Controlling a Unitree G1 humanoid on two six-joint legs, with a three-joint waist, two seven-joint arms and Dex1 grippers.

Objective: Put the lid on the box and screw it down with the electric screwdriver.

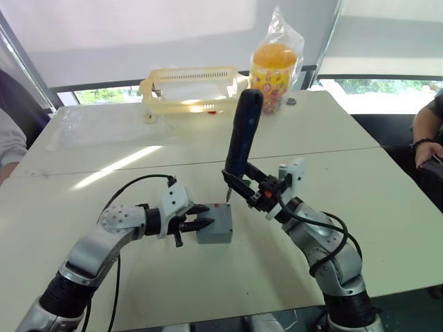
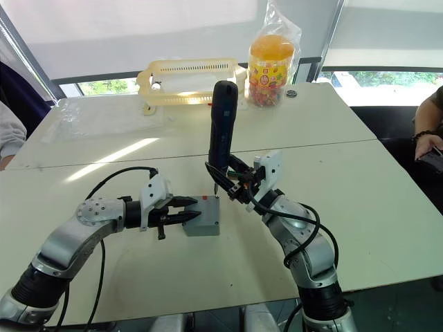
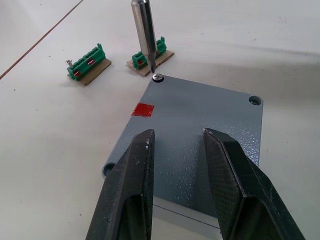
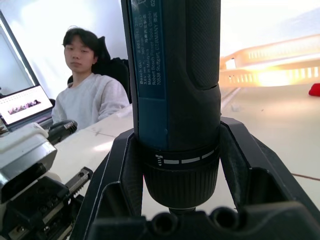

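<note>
Two grippers are sharing the job: the left gripper [image 3: 177,187], fingers slightly parted, is pressing down on the lid [image 3: 200,120] to steady the box [image 1: 214,232] just ahead of it, while the right gripper [image 4: 172,165] is clamping the screwdriver [image 1: 242,135] upright, its bit seating in a corner screw [image 3: 158,77].

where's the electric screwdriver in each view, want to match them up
Left eye view: electric screwdriver upright at centre, in the right gripper.
Right eye view: at centre.
Left wrist view: its metal bit on a corner screw of the lid.
Right wrist view: its body, close up.
Shared landmark: the lid's red mark.
</note>
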